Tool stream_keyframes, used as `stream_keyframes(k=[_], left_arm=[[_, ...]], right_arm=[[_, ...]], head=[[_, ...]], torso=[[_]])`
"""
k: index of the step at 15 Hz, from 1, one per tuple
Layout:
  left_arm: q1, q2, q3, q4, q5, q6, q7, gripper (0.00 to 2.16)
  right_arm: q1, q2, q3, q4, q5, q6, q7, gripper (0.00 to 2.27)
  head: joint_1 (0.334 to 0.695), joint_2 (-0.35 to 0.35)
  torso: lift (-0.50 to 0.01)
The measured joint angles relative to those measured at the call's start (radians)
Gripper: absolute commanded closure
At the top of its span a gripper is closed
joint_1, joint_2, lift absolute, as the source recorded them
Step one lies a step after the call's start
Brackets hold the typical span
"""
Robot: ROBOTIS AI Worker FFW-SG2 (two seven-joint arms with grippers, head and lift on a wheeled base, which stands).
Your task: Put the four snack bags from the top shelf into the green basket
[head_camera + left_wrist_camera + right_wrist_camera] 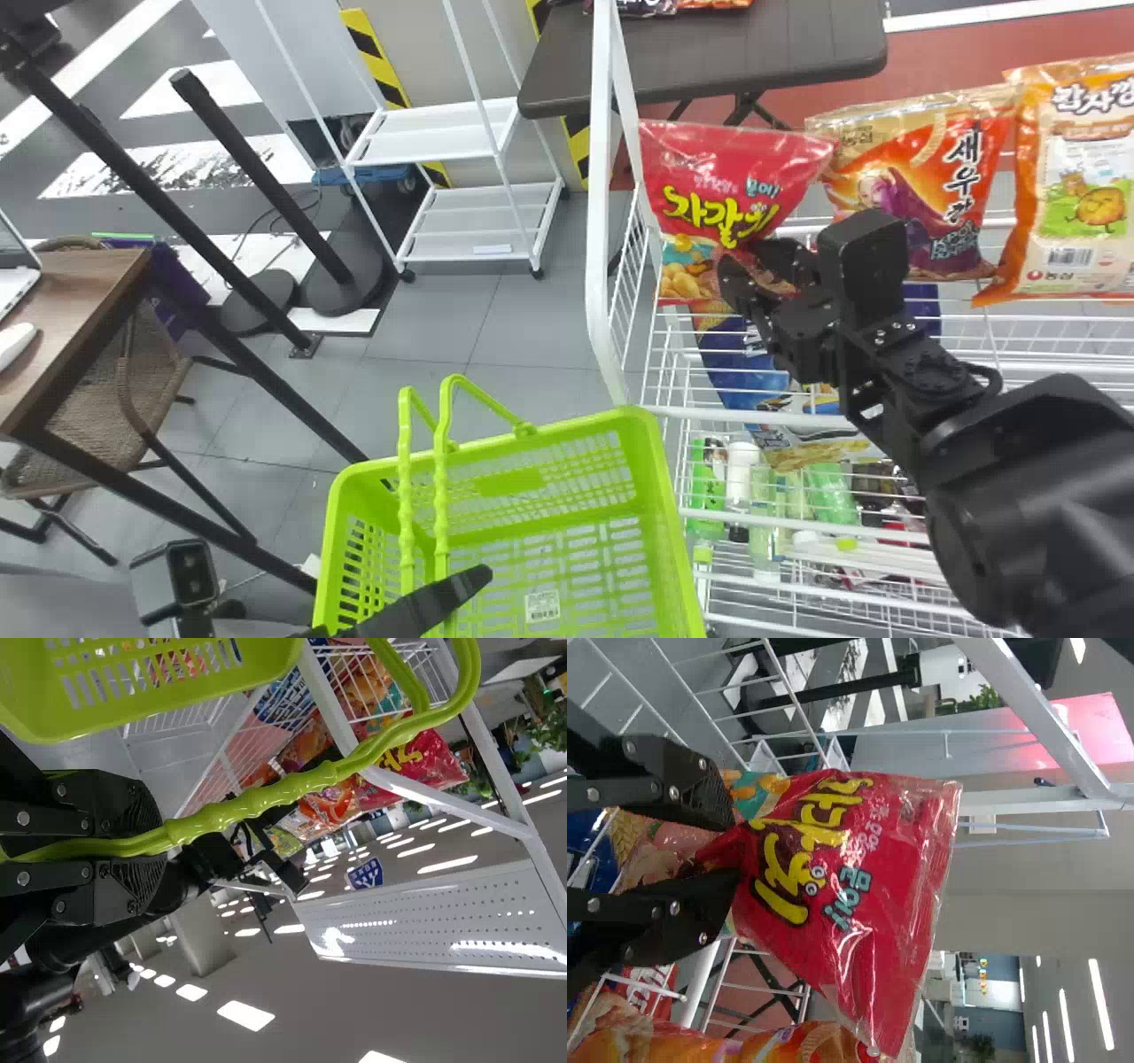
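Bulky and black, the right arm (1028, 496) reaches in from the lower right of the head view, over white wire shelving. Its end, the right gripper (735, 846), pinches the lower right side of a red snack bag (722, 168) at the left end of the top shelf; creases gather between the fingertips. The bag's long axis runs roughly upright, slightly tilted, with most of its body above and to the left of the grip. The green basket (660, 478) sits lower, nearer the robot and to the left, so the coming move likely needs a lift, then a carry leftward and down, past the shelf's white end frame (599, 221). A soft corner might snag there. The right arm is the nearer one to the bag; the left gripper (173, 833) is closed around the basket's handle (266, 797).

Large yellow lettering crosses the red bag, with smaller teal and pale characters. To its right stand a red-and-orange bag (930, 168) with white characters down its front and an orange-edged bag (1090, 177) bearing dark-outlined lettering, a cartoon and a barcode. Inside the basket is a small white label (542, 605), its print too fine to make out.
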Motion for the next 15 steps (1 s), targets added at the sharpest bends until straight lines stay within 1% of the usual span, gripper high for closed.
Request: stream_keyframes(k=[3,5,8,11,13,15], left_arm=[[0.000,0.000,0.000,0.002,0.001,0.000,0.000,2.15],[0.000,0.000,0.002,0.002,0.004,0.000,0.000,2.14],[-0.004,0.000,0.003,0.006,0.008,0.000,0.000,2.15],[-0.009,0.000,0.006,0.009,0.011,0.000,0.000,2.15],[-0.015,0.000,0.009,0.013,0.011,0.000,0.000,2.15],[-0.019,0.000,0.010,0.016,0.011,0.000,0.000,2.14]], right_arm=[[0.019,0.000,-0.011,-0.020,0.008,0.001,-0.003,2.26],[0.053,-0.005,-0.028,-0.081,0.012,0.001,-0.002,2.26],[0.130,-0.022,-0.061,-0.244,0.023,0.032,0.002,2.26],[0.241,-0.030,-0.105,-0.431,0.029,0.116,0.033,2.26],[0.323,-0.038,-0.123,-0.557,0.014,0.197,0.054,2.26],[0.391,-0.062,-0.135,-0.668,-0.035,0.284,0.082,2.26]], head=[[0.695,0.350],[0.695,0.350],[0.695,0.350],[0.695,0.350],[0.695,0.350],[0.695,0.350]], torso=[[0.000],[0.000],[0.000],[0.000],[0.000],[0.000]])
